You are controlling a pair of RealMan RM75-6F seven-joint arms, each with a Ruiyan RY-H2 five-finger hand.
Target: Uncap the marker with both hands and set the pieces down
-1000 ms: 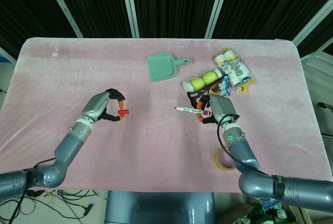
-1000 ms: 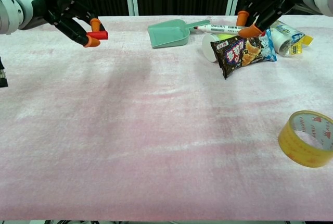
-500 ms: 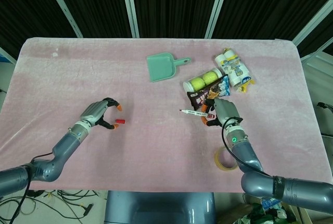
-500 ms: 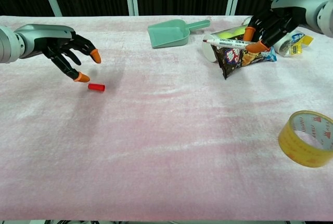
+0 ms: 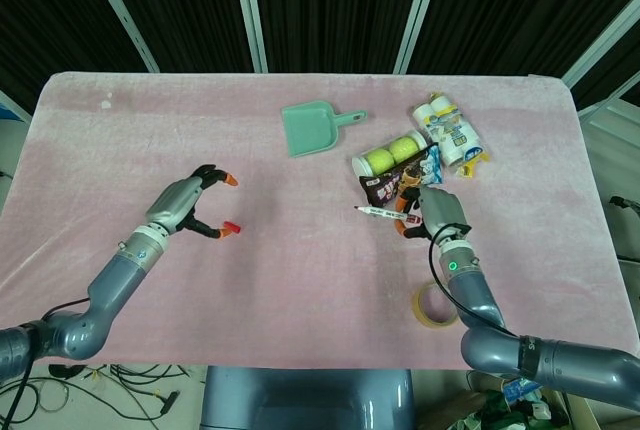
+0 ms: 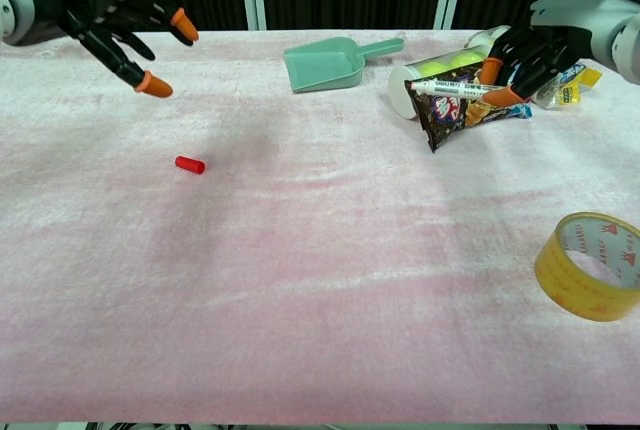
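Chest view, nearest first: a yellow ring of adhesive tape [image 6: 591, 266] is seen lying flat on the pink plush-covered surface [image 6: 330, 290] at the near right. Further in, the small red marker cap [image 6: 189, 164] is seen lying alone on the surface at the left, apart from the left hand [image 6: 118, 25], which is raised above and behind it with orange-tipped fingers [image 6: 155, 84] spread and nothing held. On the right, the uncapped white marker body [image 6: 450, 88] is pinched roughly level by the right hand [image 6: 525, 55], just over a dark crinkled snack packet [image 6: 465, 102]. Behind the packet a clear tube of yellow-green tennis balls [image 6: 430, 72] is laid on its side. At the far middle a teal plastic dustpan [image 6: 330, 63] is set, with a white and yellow wrapped pack [image 6: 560, 75] at the far right.
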